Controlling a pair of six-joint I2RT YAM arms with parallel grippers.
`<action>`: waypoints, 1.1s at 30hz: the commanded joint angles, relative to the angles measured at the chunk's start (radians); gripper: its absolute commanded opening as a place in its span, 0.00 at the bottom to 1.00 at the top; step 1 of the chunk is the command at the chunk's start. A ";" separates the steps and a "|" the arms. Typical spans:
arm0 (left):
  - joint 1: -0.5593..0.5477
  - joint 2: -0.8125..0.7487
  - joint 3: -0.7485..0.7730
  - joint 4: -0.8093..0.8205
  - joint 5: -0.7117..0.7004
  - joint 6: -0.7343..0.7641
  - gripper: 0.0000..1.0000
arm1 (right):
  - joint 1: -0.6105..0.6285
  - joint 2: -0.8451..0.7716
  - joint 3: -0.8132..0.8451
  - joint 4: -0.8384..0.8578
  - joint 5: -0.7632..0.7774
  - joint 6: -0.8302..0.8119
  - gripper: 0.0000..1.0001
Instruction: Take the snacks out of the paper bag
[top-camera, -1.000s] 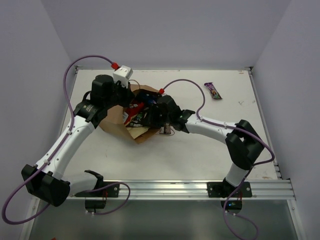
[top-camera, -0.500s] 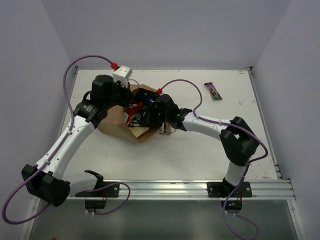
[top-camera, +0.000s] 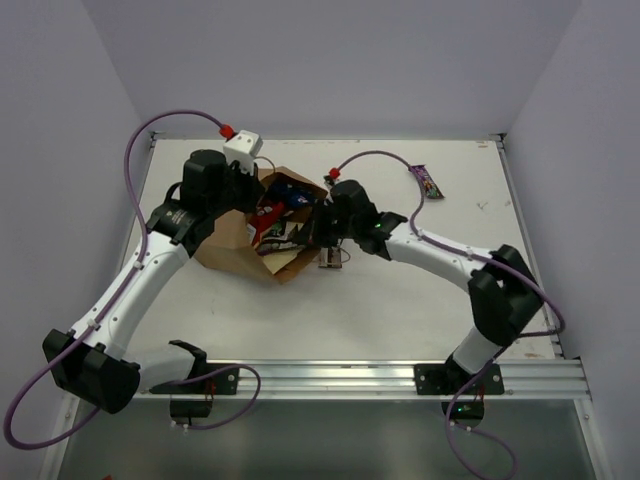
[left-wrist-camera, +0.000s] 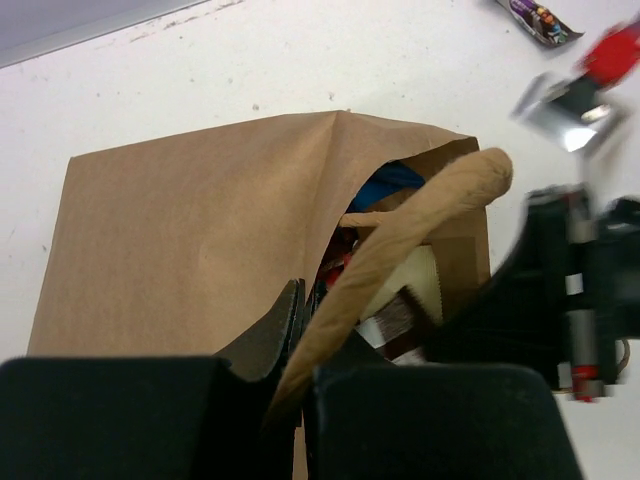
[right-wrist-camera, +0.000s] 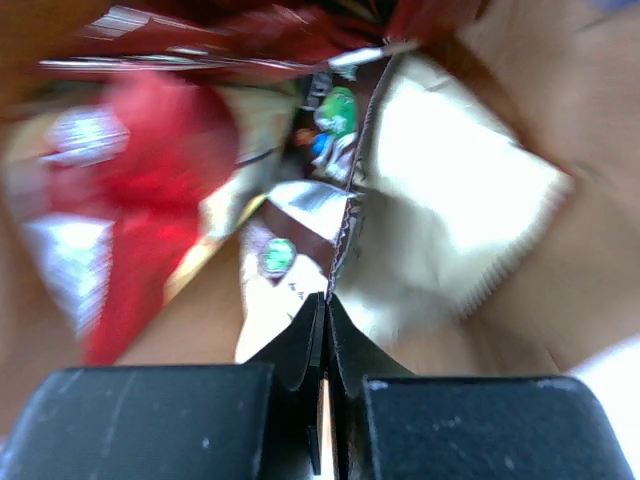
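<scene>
With right gripper (right-wrist-camera: 325, 300), pinched shut on the crimped edge of a dark brown crinkly candy packet (right-wrist-camera: 300, 205) inside the mouth of the brown kraft paper bag (top-camera: 228, 240). With left gripper (left-wrist-camera: 305, 300), clamped on that bag's twisted paper handle (left-wrist-camera: 420, 215). Bag on its side at 9 o'clock, mouth toward 3. Open room on the white table (top-camera: 400, 310) from 3 to 6 o'clock. Purple candy bar (top-camera: 425, 182) at 1 o'clock. Print blurred, unreadable save a green cartoon figure (right-wrist-camera: 338, 108).

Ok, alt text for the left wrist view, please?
The left gripper pinches the handle of a brown paper bag lying on a white table, holding its mouth open; snacks show inside. The right arm, blurred, is at the mouth, and a purple bar lies beyond.
</scene>
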 joint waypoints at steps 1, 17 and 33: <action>0.005 -0.033 0.000 0.044 -0.060 0.033 0.00 | -0.080 -0.223 -0.018 -0.023 -0.054 -0.058 0.00; 0.008 -0.016 -0.006 0.041 -0.177 0.107 0.00 | -0.644 -0.762 -0.354 -0.188 -0.094 -0.153 0.00; 0.008 -0.020 0.022 0.014 -0.106 0.178 0.00 | -0.690 -0.687 -0.438 -0.243 0.076 -0.138 0.77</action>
